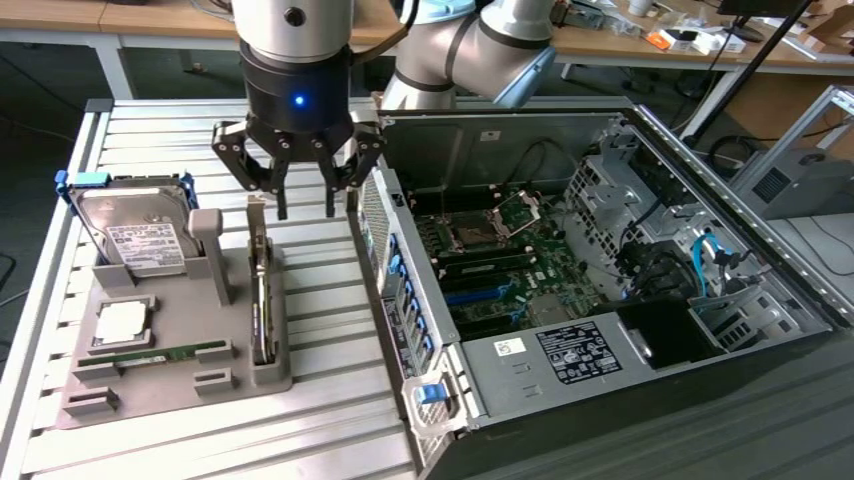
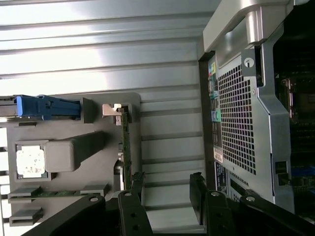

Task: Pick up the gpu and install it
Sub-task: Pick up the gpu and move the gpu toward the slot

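Okay, tool (image 1: 306, 212): fingers spread wide, I'm gripping nothing; it hovers above the holder's (image 1: 154, 385) far end.
gpu (image 1: 263, 290): stands on edge in the holder's outermost slot, below the tool and nearer one finger than centred between them.
axis: along the holder's length.
hidden: card faces edge-on; lower edge sunk in the holder.

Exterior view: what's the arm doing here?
The arm's gripper hangs open over the grey holder, close above the gpu, and holds nothing. The gpu stands on edge in its slot in the holder, not yet picked up. The hard drive stands in the same holder, on the exterior view's left. The open PC case lies beside the holder, on the exterior view's right, with no card installed yet.
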{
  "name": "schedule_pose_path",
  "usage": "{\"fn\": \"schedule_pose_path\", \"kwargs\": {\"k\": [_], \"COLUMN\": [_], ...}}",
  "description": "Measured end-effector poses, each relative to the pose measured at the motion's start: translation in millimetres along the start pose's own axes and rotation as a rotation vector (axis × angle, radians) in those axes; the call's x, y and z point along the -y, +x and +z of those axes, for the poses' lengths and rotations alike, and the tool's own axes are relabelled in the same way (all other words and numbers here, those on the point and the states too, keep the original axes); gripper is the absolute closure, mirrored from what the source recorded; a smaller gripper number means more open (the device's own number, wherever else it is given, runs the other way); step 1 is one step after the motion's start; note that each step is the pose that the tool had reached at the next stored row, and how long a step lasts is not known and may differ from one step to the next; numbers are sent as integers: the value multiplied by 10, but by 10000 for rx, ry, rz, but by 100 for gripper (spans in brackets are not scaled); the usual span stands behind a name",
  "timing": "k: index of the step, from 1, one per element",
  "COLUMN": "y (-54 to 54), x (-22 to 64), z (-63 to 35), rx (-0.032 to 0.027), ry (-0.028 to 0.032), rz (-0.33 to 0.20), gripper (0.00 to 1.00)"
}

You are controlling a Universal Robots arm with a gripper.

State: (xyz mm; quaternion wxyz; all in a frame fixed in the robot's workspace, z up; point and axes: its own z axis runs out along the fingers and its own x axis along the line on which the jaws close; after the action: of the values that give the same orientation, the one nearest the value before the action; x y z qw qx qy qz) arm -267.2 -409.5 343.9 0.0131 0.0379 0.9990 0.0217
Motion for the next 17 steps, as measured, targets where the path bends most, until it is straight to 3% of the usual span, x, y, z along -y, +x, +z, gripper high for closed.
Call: {"fn": "schedule_pose_path", "kwargs": {"k": [17], "y": [19], "x": [36], "z": [29], "rx": [-1], "ry": [1], "rz": [0], "gripper": [50]}}
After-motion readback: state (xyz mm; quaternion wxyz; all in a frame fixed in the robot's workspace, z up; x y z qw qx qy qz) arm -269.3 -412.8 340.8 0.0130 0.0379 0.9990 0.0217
